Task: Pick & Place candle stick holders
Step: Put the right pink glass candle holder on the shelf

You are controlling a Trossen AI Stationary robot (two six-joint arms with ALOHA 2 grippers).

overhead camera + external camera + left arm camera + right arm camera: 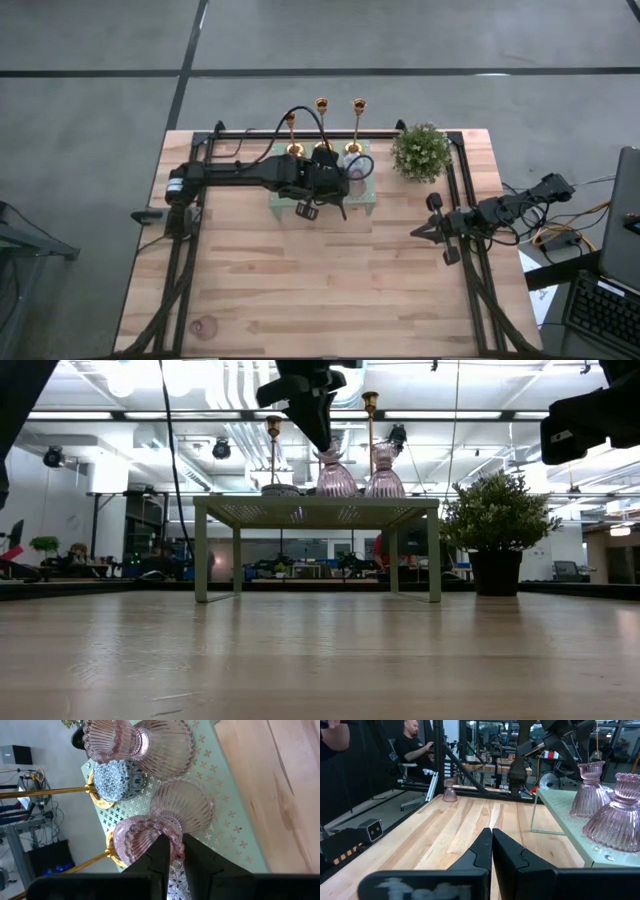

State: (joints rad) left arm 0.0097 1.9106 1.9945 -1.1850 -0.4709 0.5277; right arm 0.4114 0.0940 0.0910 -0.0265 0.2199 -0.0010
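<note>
Two pink ribbed glass holders stand on the pale green perforated stand [370,205] at the table's far middle. The nearer pink holder [170,820] is under my left gripper [176,851], which is shut on it. The second pink holder [150,742] stands beside it. A blue-and-white patterned holder [117,780] sits among three gold candlesticks [322,125] at the stand's far edge. My right gripper [418,232] is shut and empty near the table's right side. Another pink holder [450,795] stands on the table's near left corner [205,325]. My left gripper pinches the beaded top rim [175,842] of the nearer pink holder, one finger [161,857] over the cup's inside and the other outside. The fingers come from above, pointing down. The holder is upright with its wide base [336,485] on the stand.
A bushy potted plant [420,150] stands to the right of the stand. The stand is a low table on legs [316,510]. Bare wood lies across the near half of the table [320,290]. A person sits beyond the table [417,747].
</note>
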